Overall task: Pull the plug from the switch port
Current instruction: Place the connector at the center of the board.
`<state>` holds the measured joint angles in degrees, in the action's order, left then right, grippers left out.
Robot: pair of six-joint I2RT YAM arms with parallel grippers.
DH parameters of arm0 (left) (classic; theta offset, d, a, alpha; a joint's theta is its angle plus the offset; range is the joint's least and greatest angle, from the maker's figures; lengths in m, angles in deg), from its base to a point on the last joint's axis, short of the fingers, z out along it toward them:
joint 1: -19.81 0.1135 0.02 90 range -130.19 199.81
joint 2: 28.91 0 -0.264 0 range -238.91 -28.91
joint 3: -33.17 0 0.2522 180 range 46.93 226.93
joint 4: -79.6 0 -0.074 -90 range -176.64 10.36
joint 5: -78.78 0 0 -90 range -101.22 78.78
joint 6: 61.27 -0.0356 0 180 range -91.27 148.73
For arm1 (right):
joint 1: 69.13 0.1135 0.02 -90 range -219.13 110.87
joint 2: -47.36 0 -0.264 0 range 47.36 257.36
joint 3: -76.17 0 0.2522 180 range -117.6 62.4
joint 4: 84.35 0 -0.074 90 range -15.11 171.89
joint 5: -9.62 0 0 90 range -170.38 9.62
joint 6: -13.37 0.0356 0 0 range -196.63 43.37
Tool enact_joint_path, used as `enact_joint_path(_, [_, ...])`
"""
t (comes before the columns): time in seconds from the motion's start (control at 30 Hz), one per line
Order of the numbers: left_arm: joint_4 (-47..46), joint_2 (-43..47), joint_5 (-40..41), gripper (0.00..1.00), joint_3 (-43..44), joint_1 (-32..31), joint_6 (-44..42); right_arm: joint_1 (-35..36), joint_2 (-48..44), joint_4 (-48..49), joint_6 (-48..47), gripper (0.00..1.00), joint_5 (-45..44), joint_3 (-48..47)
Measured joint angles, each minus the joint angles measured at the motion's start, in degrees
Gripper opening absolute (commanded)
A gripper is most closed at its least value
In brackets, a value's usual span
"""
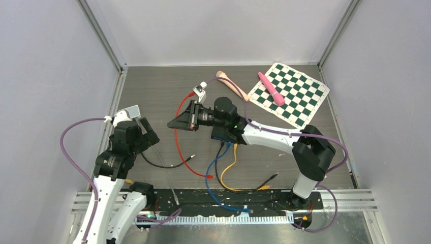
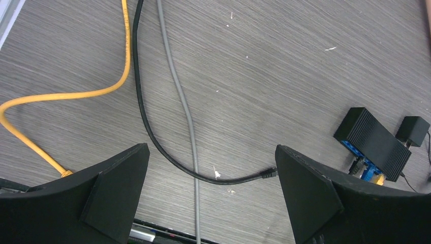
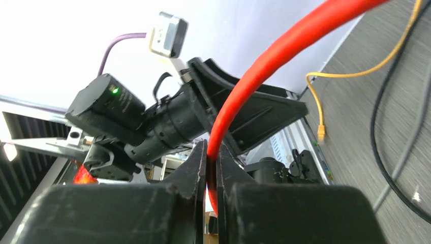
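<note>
The black switch with a blue port face lies mid-table, mostly hidden under my right wrist. It also shows in the left wrist view, with plugs in its ports. Blue, yellow and black cables run from it toward the front. My right gripper is left of the switch, shut on a red cable, which passes between its jaws. The red cable ends in a loose plug up in the air. My left gripper is open and empty, above the floor.
A loose black cable and a grey cable lie under the left gripper, with a yellow cable beside them. A checkered mat with a pink tool and a beige stick lie at the back right. A small black box sits by the switch.
</note>
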<state>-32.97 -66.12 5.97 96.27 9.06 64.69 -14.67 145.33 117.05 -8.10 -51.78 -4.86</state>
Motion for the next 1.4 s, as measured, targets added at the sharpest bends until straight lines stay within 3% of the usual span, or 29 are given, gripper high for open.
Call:
enact_joint_path(0.1, [0.09,0.68,-0.02,0.99,0.00,0.04,-0.04,-0.46,-0.02,-2.40,-0.68,0.05,-1.77,0.42])
enact_joint_path(0.3, [-0.04,1.16,-0.96,0.99,-0.76,0.26,-0.22,0.13,-2.60,-23.39,-13.14,0.05,-12.79,-0.07])
enact_joint_path(0.4, [-0.11,0.42,-1.84,1.00,-0.96,0.26,-0.44,0.02,-4.48,-28.04,-19.37,0.05,-12.11,-0.57])
enact_joint_path(0.5, [-0.22,-0.17,-2.36,1.00,-0.96,0.26,-0.46,-0.31,-4.48,-25.59,-20.98,0.05,-3.56,-3.45])
enact_joint_path(0.6, [-0.26,-0.04,-2.47,0.99,-0.96,0.31,-0.46,-0.04,-3.54,-9.44,-14.19,0.05,6.38,-4.22])
enact_joint_path(0.7, [-0.24,0.24,-2.43,1.00,-0.96,0.37,-0.44,0.48,-1.75,1.22,-9.18,0.05,8.94,-4.22])
enact_joint_path(0.87, [-0.02,1.70,-1.95,1.00,-0.96,0.37,-0.46,1.22,0.81,-1.92,-8.57,0.05,4.26,-2.27])
enact_joint_path(1.03, [0.02,2.47,-1.11,1.00,-0.96,0.37,-0.70,1.31,0.26,-13.07,-15.45,0.05,-2.08,-1.36])
enact_joint_path(1.27, [-0.72,1.20,-1.97,1.00,-0.96,0.42,-1.57,0.66,-13.94,-30.14,-34.05,0.05,-11.93,-3.72])
enact_joint_path(1.4, [-2.14,-0.55,-3.41,1.00,-0.96,0.44,-1.97,-2.12,-24.61,-33.33,-41.31,0.05,-13.42,-7.78])
